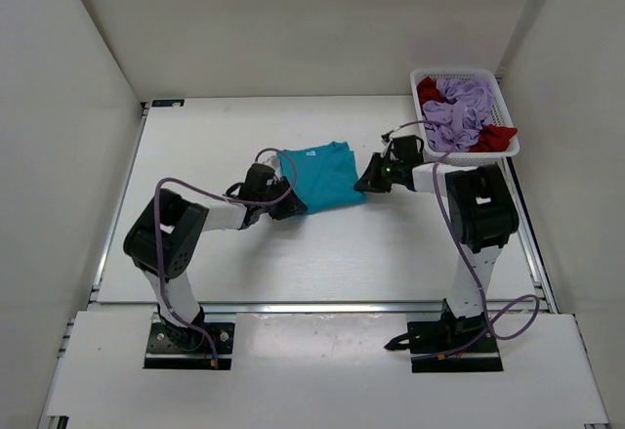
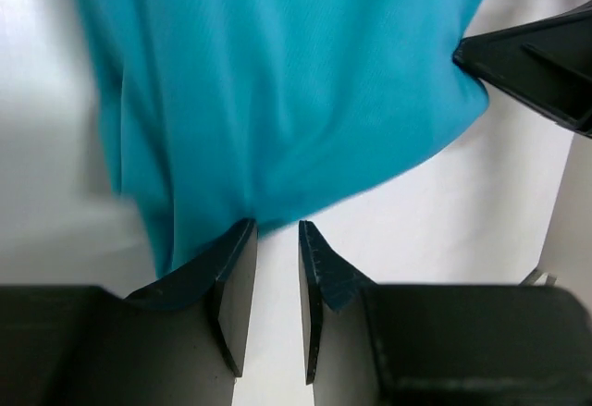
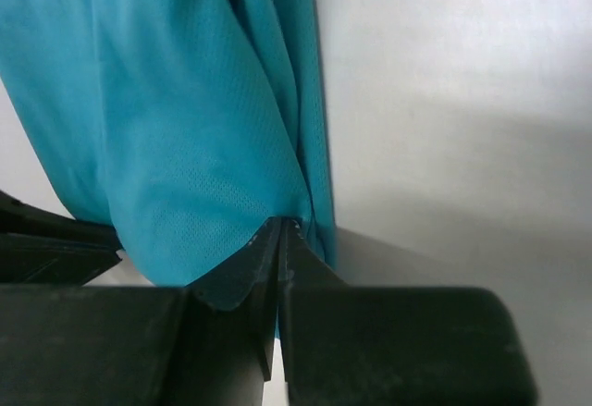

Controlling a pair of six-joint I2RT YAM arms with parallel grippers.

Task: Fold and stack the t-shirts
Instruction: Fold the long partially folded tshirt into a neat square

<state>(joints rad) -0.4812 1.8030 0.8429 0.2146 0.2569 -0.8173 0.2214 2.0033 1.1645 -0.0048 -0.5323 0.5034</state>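
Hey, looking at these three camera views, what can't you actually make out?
Red t-shirt: top view, mostly buried under the lavender t-shirt in the basket.
Teal t-shirt: both wrist views cut off its edges, so its folds are unclear.
Right gripper: shut, but its own fingertips hide whether cloth is pinched, right wrist view.
Left gripper: top view, too small to show its jaws.

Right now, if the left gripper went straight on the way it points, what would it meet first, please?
The teal t-shirt; its edge lies at the open left gripper, possibly touching its fingertips.
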